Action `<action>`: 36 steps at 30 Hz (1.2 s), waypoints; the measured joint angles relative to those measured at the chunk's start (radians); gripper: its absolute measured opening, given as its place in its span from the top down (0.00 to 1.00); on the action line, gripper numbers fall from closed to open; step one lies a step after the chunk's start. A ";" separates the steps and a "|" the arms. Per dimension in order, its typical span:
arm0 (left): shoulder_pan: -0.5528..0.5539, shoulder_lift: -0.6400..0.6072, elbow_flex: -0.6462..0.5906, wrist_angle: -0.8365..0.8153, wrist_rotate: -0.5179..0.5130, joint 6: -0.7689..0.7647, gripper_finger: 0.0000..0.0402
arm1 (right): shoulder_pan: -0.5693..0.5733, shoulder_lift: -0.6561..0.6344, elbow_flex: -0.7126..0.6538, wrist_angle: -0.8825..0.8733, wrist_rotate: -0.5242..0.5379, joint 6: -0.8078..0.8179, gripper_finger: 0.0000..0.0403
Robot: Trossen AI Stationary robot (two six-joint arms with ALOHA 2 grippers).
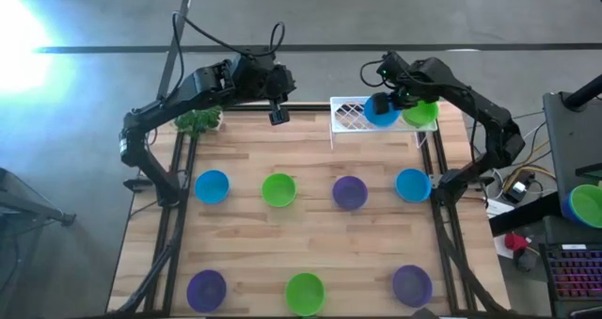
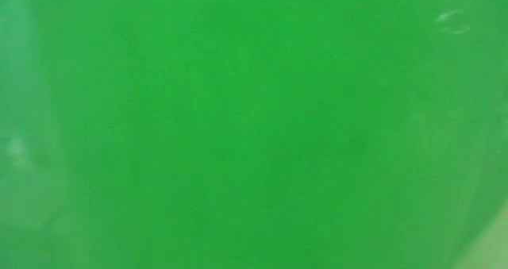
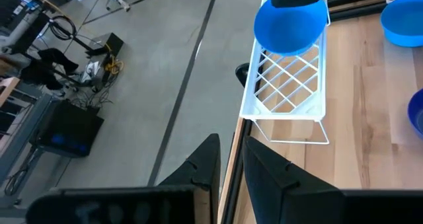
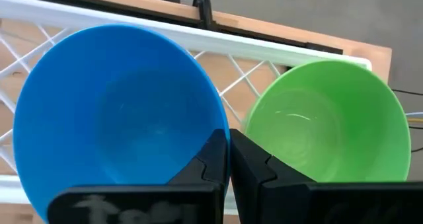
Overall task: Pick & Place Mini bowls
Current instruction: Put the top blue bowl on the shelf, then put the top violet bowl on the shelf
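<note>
My right gripper [image 4: 229, 145] is at the table's far right, over the white wire rack [image 1: 353, 115], shut on a blue mini bowl [image 4: 112, 112]. A green mini bowl [image 4: 330, 125] sits beside it at the rack's right end. Several more mini bowls in blue, green and purple stand open side up in two rows on the wooden table, among them a blue one [image 1: 212, 186] and a purple one [image 1: 349, 192]. My left gripper [image 3: 230, 161] hangs over the table's far edge, left of the rack, its fingers slightly apart with nothing between them. My right gripper holds the blue bowl by its rim [image 4: 221, 128], on the side next to the green bowl. One finger is inside the bowl and one outside. The fingers come steeply from above. The bowl hangs tilted over the rack [image 3: 291, 85]; whether it touches the rack I cannot tell.
A green bowl [image 2: 254, 126] stands right against the low camera and fills that view. A leafy green toy plant [image 1: 199, 121] sits at the far left corner. More stacked bowls [image 1: 587, 204] lie off the table to the right. Bare wood lies between the two rows.
</note>
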 joint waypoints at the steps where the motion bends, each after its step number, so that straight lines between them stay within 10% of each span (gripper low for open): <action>1: 0.000 0.000 0.000 0.000 0.000 0.000 0.84 | 0.000 0.000 0.000 0.000 0.000 0.005 0.98; 22: 0.000 -0.001 0.000 0.015 0.000 -0.013 0.84 | -0.006 0.000 0.000 -0.056 0.008 0.082 0.97; 36: 0.000 -0.001 0.000 0.031 0.000 -0.029 0.84 | -0.006 0.000 0.000 -0.052 0.009 0.081 0.80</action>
